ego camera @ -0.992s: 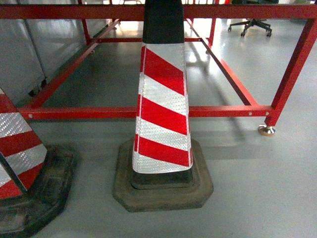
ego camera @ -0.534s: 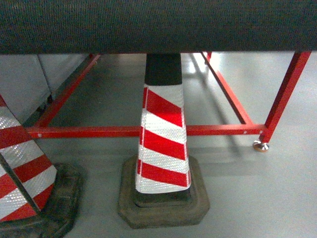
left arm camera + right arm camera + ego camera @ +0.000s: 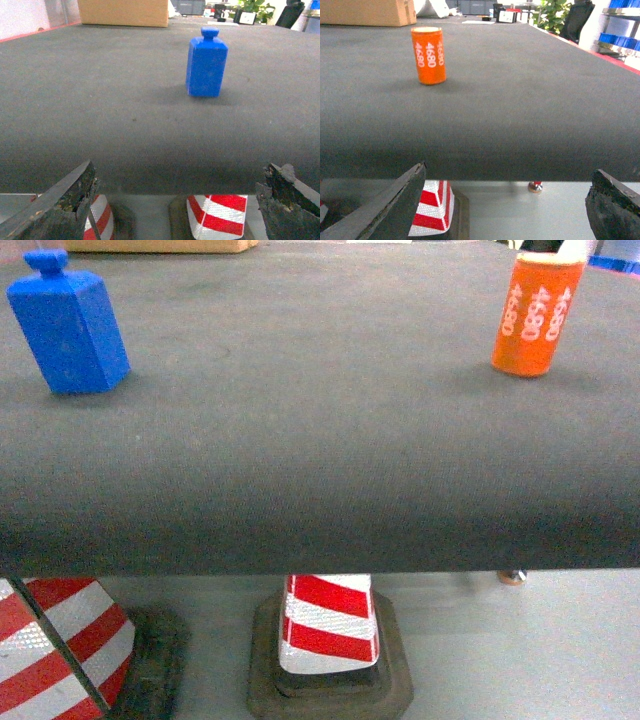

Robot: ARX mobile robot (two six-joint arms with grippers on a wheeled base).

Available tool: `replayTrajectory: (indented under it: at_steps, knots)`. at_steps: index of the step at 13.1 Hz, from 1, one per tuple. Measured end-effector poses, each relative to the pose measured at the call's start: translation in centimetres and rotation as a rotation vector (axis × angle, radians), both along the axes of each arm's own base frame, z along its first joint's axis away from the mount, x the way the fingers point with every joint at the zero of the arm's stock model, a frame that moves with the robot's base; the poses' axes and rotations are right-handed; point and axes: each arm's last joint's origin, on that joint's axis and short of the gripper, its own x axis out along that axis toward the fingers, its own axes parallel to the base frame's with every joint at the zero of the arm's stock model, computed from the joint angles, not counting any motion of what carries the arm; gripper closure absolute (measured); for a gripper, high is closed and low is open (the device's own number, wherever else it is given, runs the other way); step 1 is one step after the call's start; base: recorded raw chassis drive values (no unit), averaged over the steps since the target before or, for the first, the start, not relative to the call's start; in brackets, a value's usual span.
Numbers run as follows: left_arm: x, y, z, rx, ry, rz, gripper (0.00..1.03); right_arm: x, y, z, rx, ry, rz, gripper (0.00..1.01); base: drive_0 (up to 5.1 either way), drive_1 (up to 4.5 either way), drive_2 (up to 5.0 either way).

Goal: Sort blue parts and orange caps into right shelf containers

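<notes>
A blue part, a squared bottle shape with a knob on top, stands upright at the far left of the dark table. An orange cylinder printed "4680" stands at the far right. Neither gripper shows in the head view. My left gripper is open at the table's near edge, with the blue part well ahead of it. My right gripper is also open at the near edge, and the orange cylinder stands ahead to its left. Blue containers sit on the shelf at the far right.
A brown cardboard box sits at the table's far edge. Red-and-white striped cones stand on the grey floor below the near edge. A black chair and a plant are beyond the table's far right corner.
The head view has risen from floor level under the red frame to the tabletop. The blue part and the orange cylinder have come into sight, and the cones have dropped to the bottom.
</notes>
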Motion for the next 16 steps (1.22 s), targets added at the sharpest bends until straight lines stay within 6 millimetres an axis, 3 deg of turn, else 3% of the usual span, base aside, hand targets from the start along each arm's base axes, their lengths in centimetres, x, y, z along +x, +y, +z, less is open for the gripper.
replayTrajectory:
  at_steps: [16]
  knots:
    - [0.0,0.0,0.02,0.0,-0.001,0.0,0.05,0.0,0.0,0.0,0.0,0.0,0.0,0.03,0.0,0.0,0.0]
